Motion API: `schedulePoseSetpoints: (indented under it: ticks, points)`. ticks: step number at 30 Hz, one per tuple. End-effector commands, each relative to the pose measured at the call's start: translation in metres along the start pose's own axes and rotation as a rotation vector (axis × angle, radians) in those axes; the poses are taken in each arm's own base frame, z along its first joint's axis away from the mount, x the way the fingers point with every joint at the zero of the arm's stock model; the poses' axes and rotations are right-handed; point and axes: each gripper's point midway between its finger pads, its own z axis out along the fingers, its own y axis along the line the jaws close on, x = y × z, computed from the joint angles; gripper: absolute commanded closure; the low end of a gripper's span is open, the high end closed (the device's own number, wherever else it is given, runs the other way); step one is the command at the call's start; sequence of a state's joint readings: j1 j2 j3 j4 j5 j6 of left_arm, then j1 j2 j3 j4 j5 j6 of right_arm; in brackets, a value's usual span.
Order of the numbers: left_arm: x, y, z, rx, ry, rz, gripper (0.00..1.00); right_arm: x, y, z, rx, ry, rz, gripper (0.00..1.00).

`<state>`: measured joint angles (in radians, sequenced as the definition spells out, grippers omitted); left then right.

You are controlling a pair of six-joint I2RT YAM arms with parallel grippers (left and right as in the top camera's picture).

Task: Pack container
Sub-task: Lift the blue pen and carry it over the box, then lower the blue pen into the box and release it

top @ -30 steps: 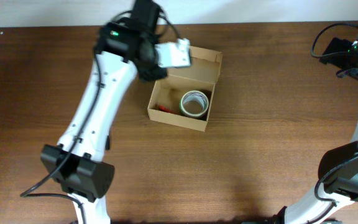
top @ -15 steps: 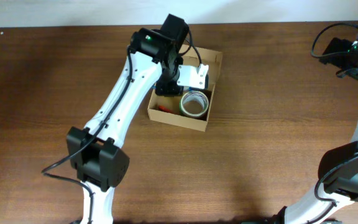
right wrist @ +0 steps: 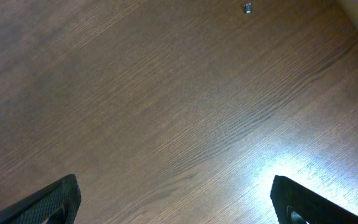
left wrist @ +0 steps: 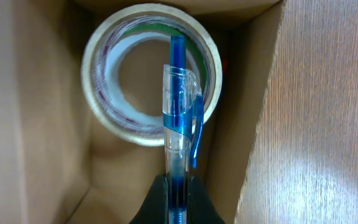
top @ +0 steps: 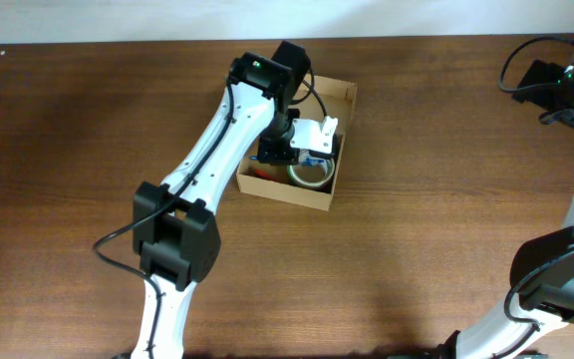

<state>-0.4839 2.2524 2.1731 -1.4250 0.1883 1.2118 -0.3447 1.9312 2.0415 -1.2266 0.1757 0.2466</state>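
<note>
1. Since a second ago, the left gripper (top: 305,148) has swung from the far-left corner of the container (top: 285,195) to over its open inside.
2. The container sits on the table (top: 417,249), toward the far middle, with a tape roll (left wrist: 129,134) lying flat in it.
3. The left gripper pinches a blue pen (left wrist: 178,112), which points out over the tape roll.
4. The right gripper (right wrist: 179,202) is spread wide above bare wood, well apart at the right.

Container (top: 289,193) interior, as I see it: tape roll (left wrist: 107,118) fills one end; left gripper (left wrist: 176,186) and its blue pen (left wrist: 178,87) block entry above. Free approach: table (top: 446,199) toward right arm (top: 556,269).
</note>
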Motion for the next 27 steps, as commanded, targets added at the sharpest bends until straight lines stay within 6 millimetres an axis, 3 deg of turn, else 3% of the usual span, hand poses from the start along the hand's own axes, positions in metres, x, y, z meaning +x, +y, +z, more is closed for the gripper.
schedulePoseSetpoints:
  ticks: [1,10,20,27]
  points:
    - [-0.005,-0.002,0.020,0.057,-0.019,0.020,0.98,-0.006,-0.003,-0.008,0.004,-0.026,0.003,0.01]
    - [0.000,-0.012,0.038,0.130,-0.001,0.005,0.98,-0.006,-0.003,-0.008,0.004,-0.026,0.003,0.00]
    - [-0.003,-0.034,0.036,0.220,-0.010,-0.008,0.98,-0.006,-0.003,-0.008,0.004,-0.026,0.003,0.01]
    - [-0.009,-0.038,0.037,0.224,-0.008,0.008,0.99,-0.006,-0.003,-0.008,0.004,-0.026,0.003,0.01]
